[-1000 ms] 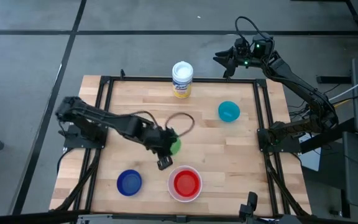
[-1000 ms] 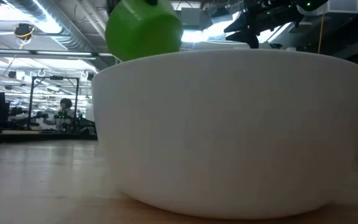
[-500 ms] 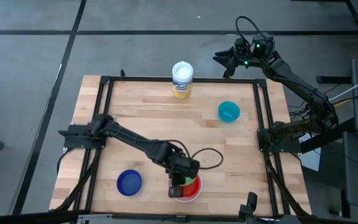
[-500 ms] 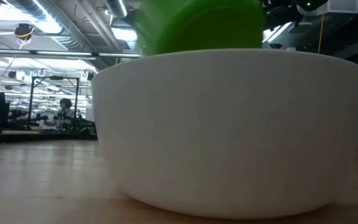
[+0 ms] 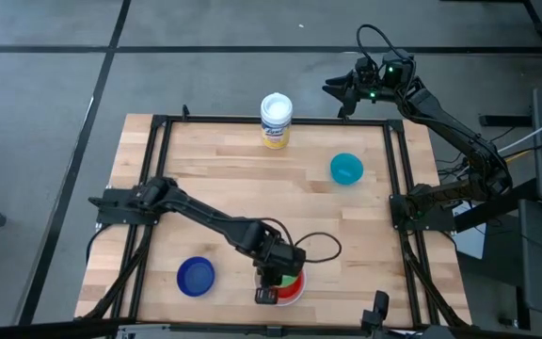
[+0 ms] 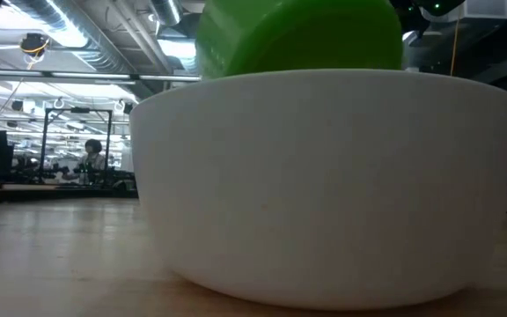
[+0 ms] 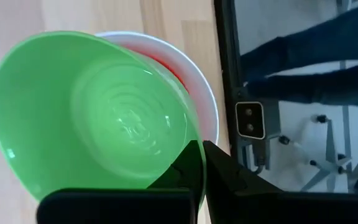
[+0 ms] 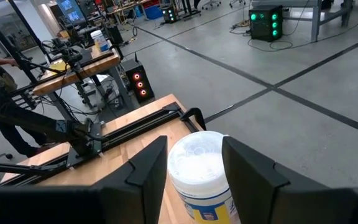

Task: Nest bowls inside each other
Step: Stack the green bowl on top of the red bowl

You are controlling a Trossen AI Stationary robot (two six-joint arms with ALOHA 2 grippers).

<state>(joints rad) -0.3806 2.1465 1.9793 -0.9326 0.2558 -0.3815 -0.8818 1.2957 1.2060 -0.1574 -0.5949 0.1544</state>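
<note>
A green bowl hangs tilted over the large white bowl, with my left gripper shut on it. The white bowl stands near the table's front edge and holds a red bowl. In the low view the green bowl shows above the white rim. In the high view my left gripper is at the white bowl's near side. A dark blue bowl sits to the white bowl's left and a teal bowl at the far right. My right gripper hangs open beyond the table's far edge. My left gripper pinches the green bowl's rim between its two fingers, one on each side of the wall. The fingers slant down from the table's left. The bowl is tilted, its hollow toward the wrist, above the red bowl; whether the two bowls touch I cannot tell.
A white canister with a yellow label stands at the table's far edge, in front of my right gripper. A black frame rail runs around the table top. Bare wood lies in the table's middle.
My left gripper has carried the green bowl from the table's middle toward the near edge and a little right, and down over the white bowl. Its wrist has rolled on the way. The green bowl now sits lower, partly behind the white rim in the low view.
</note>
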